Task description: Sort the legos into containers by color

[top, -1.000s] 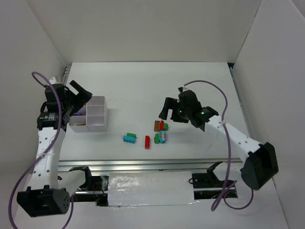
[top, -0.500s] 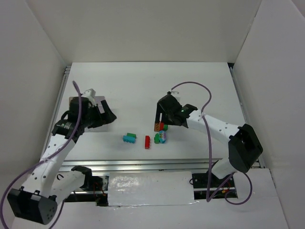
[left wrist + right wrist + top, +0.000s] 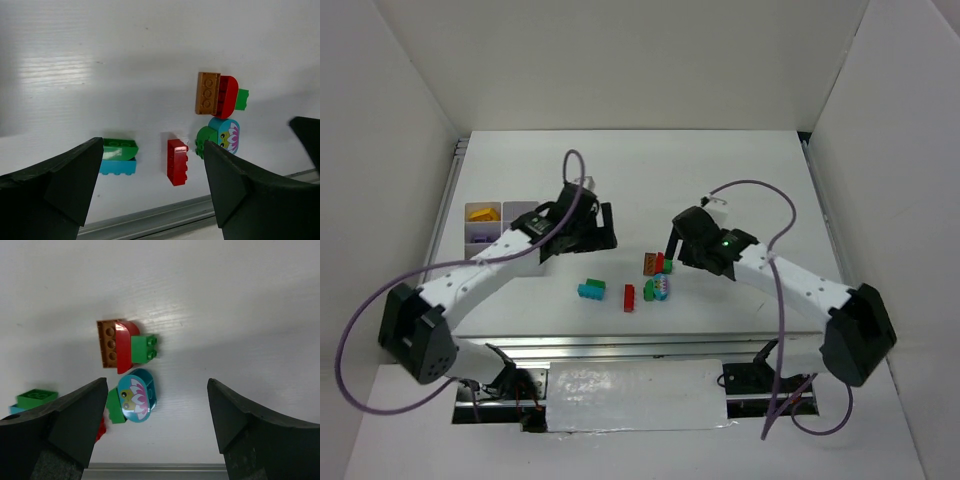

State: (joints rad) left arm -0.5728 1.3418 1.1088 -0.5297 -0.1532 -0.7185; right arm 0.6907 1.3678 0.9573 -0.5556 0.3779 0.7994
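The legos lie at mid-table. A green brick on a teal brick (image 3: pixel 591 289) (image 3: pixel 119 156), a red brick (image 3: pixel 629 297) (image 3: pixel 177 161), an orange, red and green cluster (image 3: pixel 657 263) (image 3: pixel 125 344), and a teal oval with a flower face (image 3: pixel 661 287) (image 3: pixel 136 395) beside a green piece. My left gripper (image 3: pixel 600 228) (image 3: pixel 154 145) is open and empty, above and just behind the red brick. My right gripper (image 3: pixel 672 240) (image 3: pixel 157 385) is open and empty, above the table just right of the cluster and oval. The white tray (image 3: pixel 466 226) at the left holds a yellow brick (image 3: pixel 482 212); my left arm hides part of it.
White walls enclose the table on three sides. A metal rail (image 3: pixel 620 345) runs along the near edge, close to the bricks. My two grippers are close together over the bricks; the right gripper's finger (image 3: pixel 307 137) shows at the edge of the left wrist view.
My left arm has swung right from over the tray to the middle of the table, uncovering the tray. My right gripper has shifted slightly near the cluster.
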